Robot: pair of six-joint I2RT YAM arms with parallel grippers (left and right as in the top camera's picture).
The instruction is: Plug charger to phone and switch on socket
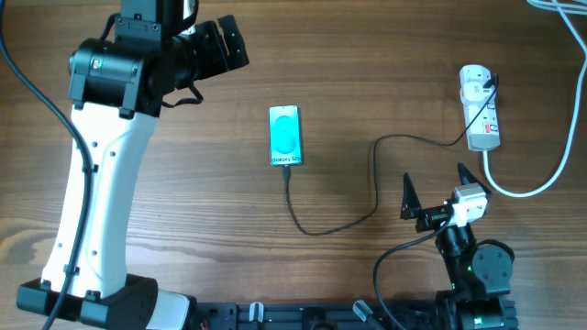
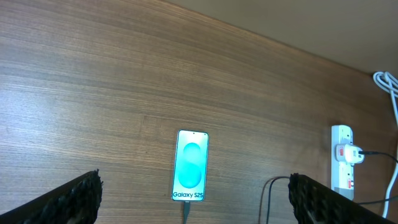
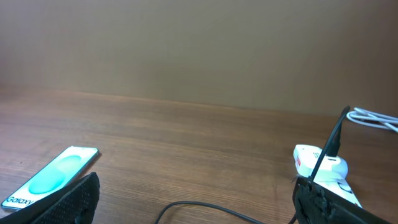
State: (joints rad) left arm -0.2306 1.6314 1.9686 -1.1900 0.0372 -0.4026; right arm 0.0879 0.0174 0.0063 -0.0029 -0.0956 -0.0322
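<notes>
The phone lies flat mid-table, teal screen up, also seen in the left wrist view as the phone and in the right wrist view as the phone. The thin black charger cable meets the phone's bottom edge, loops toward the front, then runs to the plug block on the white socket at the far right. My left gripper hangs open high at the back left, well away from the phone. My right gripper stands open near the front right, below the socket, holding nothing.
A thick white lead curves from the socket along the right edge toward the back. The left arm's white body covers the table's left side. The right arm's base sits at the front edge.
</notes>
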